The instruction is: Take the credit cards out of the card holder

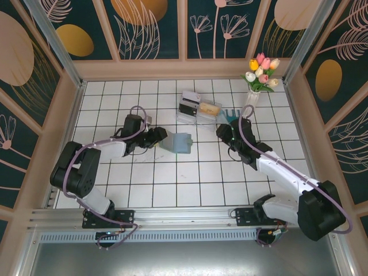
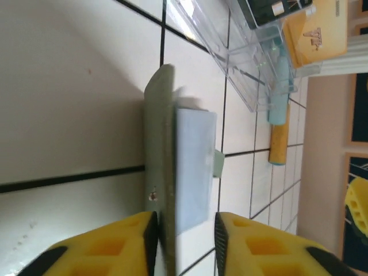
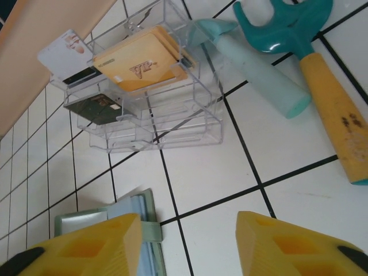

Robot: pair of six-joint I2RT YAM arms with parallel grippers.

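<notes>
Wallet sits mid-frame on the counter. Its edge is between the left claw fingers, can't tell if pinched. Right claw is open and empty by the wallet corner at lower left. Orange card is in the tray. Best: left pins the cover flat, right pulls any card out straight.

Tray and fork crowd tiles beyond the card holder.

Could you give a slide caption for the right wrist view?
Open right gripper hovers over tiles, card holder below-left, cards in the clear tray beyond.
</notes>
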